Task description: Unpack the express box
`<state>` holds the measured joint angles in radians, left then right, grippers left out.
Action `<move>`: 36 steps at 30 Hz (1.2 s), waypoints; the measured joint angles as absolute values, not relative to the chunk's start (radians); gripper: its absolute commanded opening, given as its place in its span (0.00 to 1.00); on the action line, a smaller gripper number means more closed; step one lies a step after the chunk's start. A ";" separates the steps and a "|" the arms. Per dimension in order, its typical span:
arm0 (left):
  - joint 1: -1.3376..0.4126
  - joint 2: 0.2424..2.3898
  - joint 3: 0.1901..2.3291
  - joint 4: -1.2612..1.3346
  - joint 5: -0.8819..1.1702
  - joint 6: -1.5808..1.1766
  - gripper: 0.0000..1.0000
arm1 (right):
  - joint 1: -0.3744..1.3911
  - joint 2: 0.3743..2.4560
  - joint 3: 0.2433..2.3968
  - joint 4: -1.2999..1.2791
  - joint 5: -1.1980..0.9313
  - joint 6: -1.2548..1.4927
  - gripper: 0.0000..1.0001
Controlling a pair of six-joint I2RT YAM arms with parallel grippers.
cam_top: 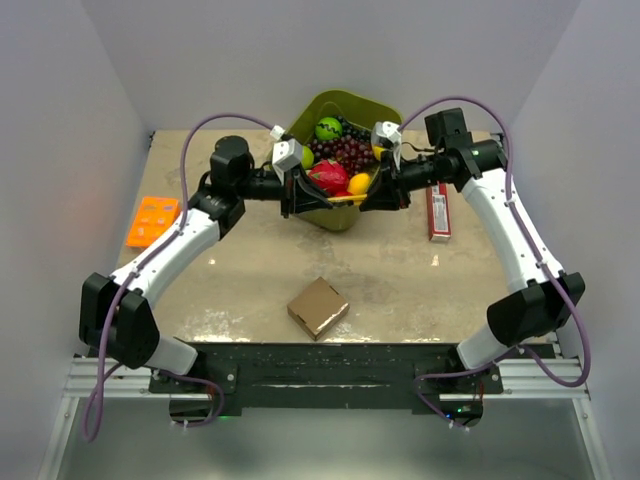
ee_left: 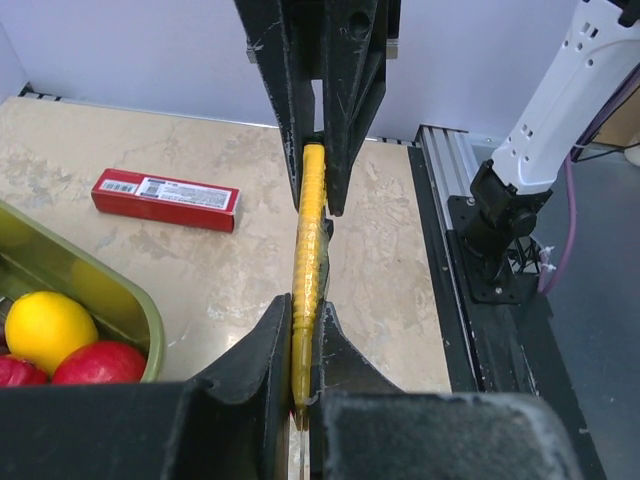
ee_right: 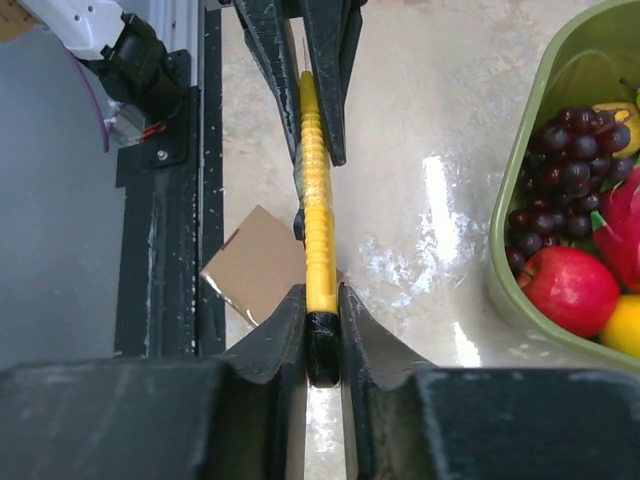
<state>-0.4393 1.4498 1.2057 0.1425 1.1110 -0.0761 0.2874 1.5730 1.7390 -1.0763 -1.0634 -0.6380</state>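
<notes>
Top view: the box (cam_top: 318,307) lies flat on the table (cam_top: 240,270), near the front edge, in the middle btw. the two arm bases. Its flaps look shut. No gripper touches it. Both arms reach to the far side, w/ the left gripper (cam_top: 325,203) and right gripper (cam_top: 368,200) facing each other tip to tip, just over the front rim of the green tub (cam_top: 385,110). A thin yellow tool (cam_top: 347,199) shows between them. The tub holds fruit, with dark grapes (cam_top: 345,152) in the middle. An orange tray (cam_top: 152,220) sits at the left edge and a red packet (cam_top: 438,212) lies right of the tub.

Left wrist view: the left gripper (ee_left: 303,350) is pinched tight on one end of the yellow tool (ee_left: 310,240) – a long thin thing w/ ridges. The right gripper (ee_left: 320,150) pinches the other end. Under them are the red packet (ee_left: 165,198), a tub corner (ee_left: 100,290) and a lemon (ee_left: 45,328). The box is not in this view.

Right wrist view: the right gripper (ee_right: 322,330) is squeezed shut on the black end of the yellow tool (ee_right: 317,210) – the left gripper (ee_right: 310,90) holds the far end. The box (ee_right: 262,265) lies on the table below, partly behind the tool, well apart from the tub (ee_right: 510,250) w/ its grapes (ee_right: 565,170) and red apple (ee_right: 575,290).
</notes>
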 measured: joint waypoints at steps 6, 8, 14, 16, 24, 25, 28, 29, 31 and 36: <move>-0.440 1.458 1.209 0.095 1.082 -0.021 0.52 | 0.294 1.569 1.739 -1.075 -0.991 -0.667 0.00; -0.440 1.463 1.230 0.019 1.047 0.042 0.65 | 0.299 1.568 1.753 -1.094 -0.917 -0.719 0.00; -0.445 1.472 1.303 -0.158 0.952 0.255 0.71 | 0.337 1.585 1.877 -1.182 -0.722 -0.881 0.00; -0.451 1.472 1.310 -0.191 0.926 0.312 0.72 | 0.364 1.585 1.900 -1.198 -0.670 -0.913 0.00; -0.461 1.493 1.317 -0.235 0.887 0.408 0.65 | 0.528 1.585 1.912 -1.221 -0.492 -0.970 0.00; -0.462 1.498 1.319 -0.236 0.890 0.413 0.60 | 0.530 1.585 1.915 -1.220 -0.482 -0.970 0.00; -0.465 1.513 1.330 -0.249 0.899 0.419 0.49 | 0.529 1.586 1.928 -1.220 -0.459 -0.963 0.00; -0.465 1.518 1.335 -0.255 0.906 0.423 0.46 | 0.528 1.586 1.933 -1.219 -0.458 -0.961 0.00; -0.465 1.525 1.340 -0.262 0.916 0.431 0.38 | 0.528 1.586 1.943 -1.220 -0.455 -0.954 0.00; -0.466 1.528 1.341 -0.274 0.951 0.437 0.28 | 0.528 1.590 1.956 -1.220 -0.457 -0.931 0.00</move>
<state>-0.4660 1.5280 1.3407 -0.2737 0.9512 0.4370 0.5278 1.5902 1.9560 -1.2198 -0.4568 -0.9314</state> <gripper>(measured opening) 0.330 0.156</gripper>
